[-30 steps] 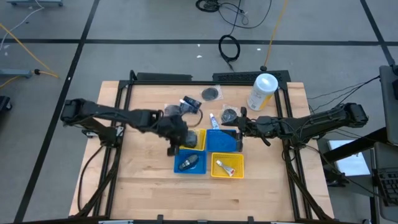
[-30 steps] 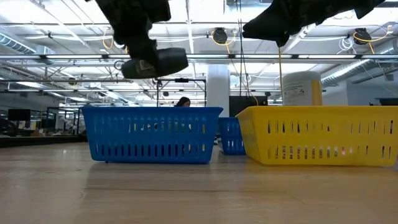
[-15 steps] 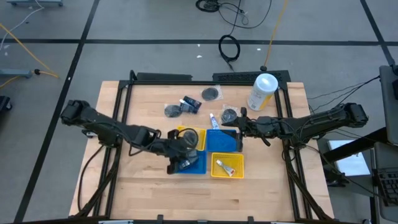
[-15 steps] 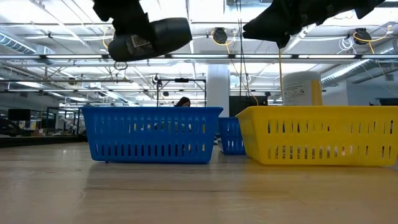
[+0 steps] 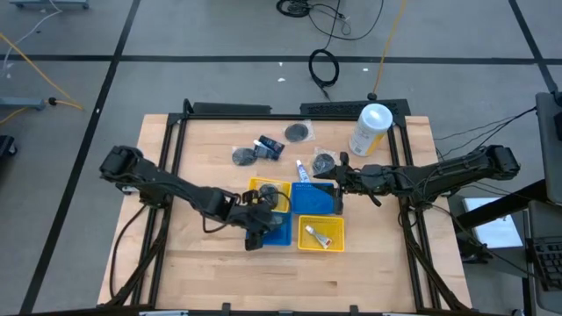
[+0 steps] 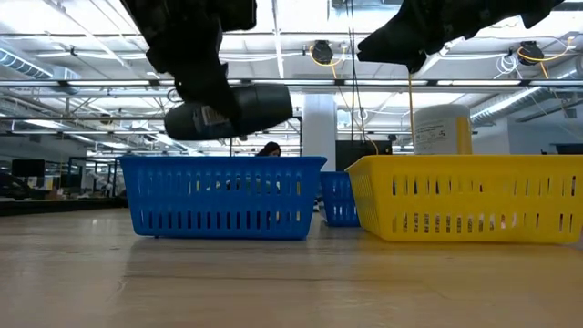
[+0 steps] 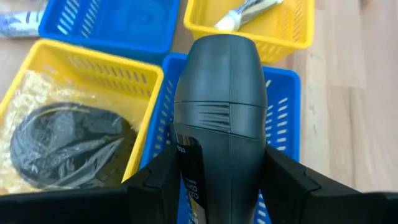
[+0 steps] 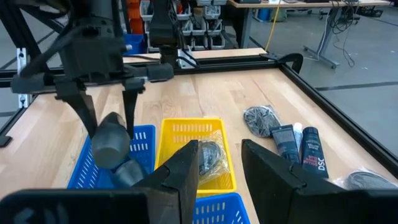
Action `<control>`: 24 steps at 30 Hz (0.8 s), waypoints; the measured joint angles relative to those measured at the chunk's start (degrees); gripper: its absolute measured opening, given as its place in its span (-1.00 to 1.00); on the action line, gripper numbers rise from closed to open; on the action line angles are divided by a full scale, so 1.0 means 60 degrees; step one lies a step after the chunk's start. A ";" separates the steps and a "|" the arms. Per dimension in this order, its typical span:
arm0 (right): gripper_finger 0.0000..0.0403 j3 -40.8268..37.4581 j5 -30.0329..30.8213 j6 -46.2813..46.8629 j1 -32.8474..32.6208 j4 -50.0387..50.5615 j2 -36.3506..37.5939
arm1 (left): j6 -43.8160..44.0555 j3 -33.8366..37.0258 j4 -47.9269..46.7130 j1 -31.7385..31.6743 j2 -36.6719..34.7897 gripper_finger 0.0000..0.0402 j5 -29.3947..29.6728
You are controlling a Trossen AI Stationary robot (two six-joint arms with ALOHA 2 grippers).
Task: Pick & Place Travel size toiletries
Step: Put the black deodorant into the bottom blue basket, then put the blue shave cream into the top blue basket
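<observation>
My left gripper (image 5: pixel 261 225) is shut on a dark grey bottle (image 7: pixel 221 106) and hangs over the near blue tray (image 5: pixel 279 233); the low view shows the bottle (image 6: pixel 230 111) above that tray (image 6: pixel 223 196). A second dark bottle (image 8: pixel 129 172) lies in this tray. A grey packet (image 7: pixel 65 140) sits in the far yellow tray (image 5: pixel 268 189), and a white tube (image 5: pixel 318 234) lies in the near yellow tray. Loose packets (image 5: pixel 299 132), a dark bottle (image 5: pixel 270 147) and a tube (image 5: pixel 301 169) lie on the table beyond. My right gripper (image 8: pixel 227 165) is open, over the far blue tray (image 5: pixel 312 200). My left gripper pinches the bottle's body (image 7: pixel 186 155) between its two fingers (image 7: pixel 158 180), one on each side, near the labelled end; the rounded end sticks out ahead of them. The fingers come down from above. The bottle lies roughly level, lifted clear above the blue tray.
A tall white-and-cream canister (image 5: pixel 371 129) stands near the table's far right corner. The four trays sit side by side in the table's middle. Bare wood lies toward the near edge (image 5: pixel 281 272) and on the left side. A black frame runs round the table.
My left gripper has carried the bottle from beside the far yellow tray toward the table's near edge, to a place over the near blue tray. In the low view the bottle first rose, then came down lower, and turned about somewhat.
</observation>
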State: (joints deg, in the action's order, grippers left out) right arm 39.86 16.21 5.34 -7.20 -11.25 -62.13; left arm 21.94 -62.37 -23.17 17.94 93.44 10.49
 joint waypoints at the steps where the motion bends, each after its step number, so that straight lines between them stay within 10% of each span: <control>1: -0.43 0.0000 -0.0003 0.0000 0.0000 -0.0003 0.0000 | 0.0055 0.0000 0.0035 -0.0001 0.0042 -0.19 -0.0028; 13: -0.43 0.0000 0.0015 -0.0229 0.0000 0.0024 0.0000 | 0.0464 0.0000 0.0294 0.0094 0.0041 0.42 -0.0337; 24: -0.43 0.0000 0.0018 -0.0255 0.0000 0.0163 0.0000 | 0.0312 0.0000 0.0542 -0.0291 0.0041 0.35 0.0582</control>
State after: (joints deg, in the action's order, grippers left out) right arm 39.86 16.32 3.81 -7.20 -10.27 -62.13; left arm 23.81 -62.37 -19.92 16.19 93.69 13.99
